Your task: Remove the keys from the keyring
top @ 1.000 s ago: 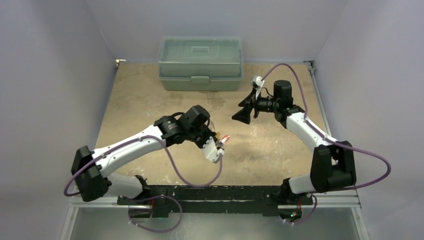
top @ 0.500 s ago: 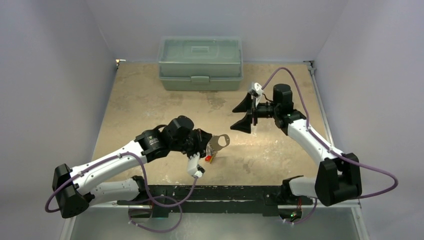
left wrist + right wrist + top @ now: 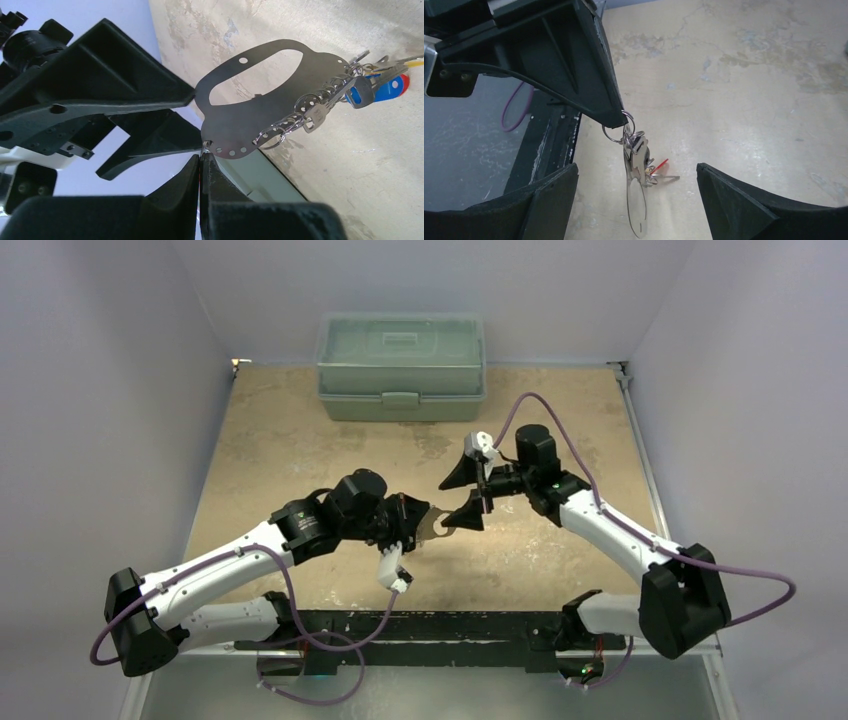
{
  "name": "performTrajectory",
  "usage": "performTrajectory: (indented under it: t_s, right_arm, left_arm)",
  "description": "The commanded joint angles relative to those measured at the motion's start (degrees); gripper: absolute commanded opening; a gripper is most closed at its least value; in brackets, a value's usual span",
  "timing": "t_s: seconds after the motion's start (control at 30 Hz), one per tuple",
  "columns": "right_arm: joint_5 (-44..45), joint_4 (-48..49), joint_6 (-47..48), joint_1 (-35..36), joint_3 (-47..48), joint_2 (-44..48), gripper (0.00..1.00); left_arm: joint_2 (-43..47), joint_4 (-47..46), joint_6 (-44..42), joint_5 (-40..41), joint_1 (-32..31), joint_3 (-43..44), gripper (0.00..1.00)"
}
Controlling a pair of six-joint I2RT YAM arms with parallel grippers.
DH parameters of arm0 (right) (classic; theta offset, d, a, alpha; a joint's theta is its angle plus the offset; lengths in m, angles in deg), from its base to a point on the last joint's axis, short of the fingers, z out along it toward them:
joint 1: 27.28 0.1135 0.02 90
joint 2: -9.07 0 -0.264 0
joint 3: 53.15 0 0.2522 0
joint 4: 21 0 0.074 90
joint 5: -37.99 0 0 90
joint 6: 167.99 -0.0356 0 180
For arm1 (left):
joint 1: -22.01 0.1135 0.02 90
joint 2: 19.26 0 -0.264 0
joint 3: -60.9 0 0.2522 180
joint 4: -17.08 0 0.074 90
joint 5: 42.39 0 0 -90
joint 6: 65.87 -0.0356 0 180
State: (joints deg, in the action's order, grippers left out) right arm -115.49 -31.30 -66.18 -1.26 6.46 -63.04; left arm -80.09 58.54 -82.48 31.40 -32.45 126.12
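The left gripper (image 3: 201,157) has its jaws pinched shut on the rim of the keyring (image 3: 250,120), holding it above the surface (image 3: 300,440). The keys (image 3: 365,87) dangle from the keyring's far edge. Half a second ago the right gripper (image 3: 446,507) hung well right of the keyring. It has now closed in, jaws wide, with the keyring between them, so a grab at the keyring looks near.

There is one keyring and one chain of small rings (image 3: 300,107). The tags (image 3: 387,92) appear to be two blue, one red and a yellow sliver. The keys overlap too much to count. One lidded box (image 3: 400,365) sits behind the keyring.
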Motion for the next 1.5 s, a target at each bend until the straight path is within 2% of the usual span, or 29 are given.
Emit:
performTrajectory:
  t_s: [0.0,0.23,0.57,0.9,1.1,1.17,1.27,1.37,1.4,1.47]
  right_arm:
    - [2.26,-0.8,3.39,2.45,2.44,-1.03,0.89]
    - [2.88,2.21,2.52,4.04,0.48,-0.83,0.72]
    - [1.23,-0.3,4.79,5.33,2.07,-4.88,0.5]
    - [0.12,-0.96,5.26,5.87,3.03,-5.73,0.23]
    - [4.49,-6.28,10.67,5.8,4.81,-4.18,0.0]
    - [6.49,-9.58,13.67,5.8,6.13,-3.71,0.0]
    - [8.19,-13.95,17.99,5.87,8.53,-3.03,0.0]
    - [9.79,-18.48,22.96,5.86,10.92,-1.91,0.0]
    - [10.24,-20.83,25.11,5.88,11.81,-1.57,0.0]
    - [11.15,-25.87,30.08,5.88,13.84,-1.04,0.0]
  left_arm:
    - [0.59,-1.87,0.27,-1.8,-0.19,0.63,0.0]
    - [0.42,-2.08,2.28,-1.47,-0.16,0.73,0.0]
    - [-0.25,-3.05,4.71,-1.68,-0.17,1.2,0.0]
    - [-0.22,-3.88,7.55,-1.66,-0.2,0.89,0.0]
    - [0.09,-0.03,10.11,-1.11,-0.21,1.74,0.0]
    - [0.57,2.55,10.3,-0.93,-0.24,1.75,0.0]
    - [0.74,7.37,12.51,-1.09,-0.25,2.92,0.22]
    - [-1.18,13.44,21.75,-1.29,-0.29,7.22,0.56]
    - [-2.68,16.32,26.75,-1.35,-0.22,9.68,0.63]
    - [-6.47,24.28,34.31,-2.59,0.99,14.8,0.68]
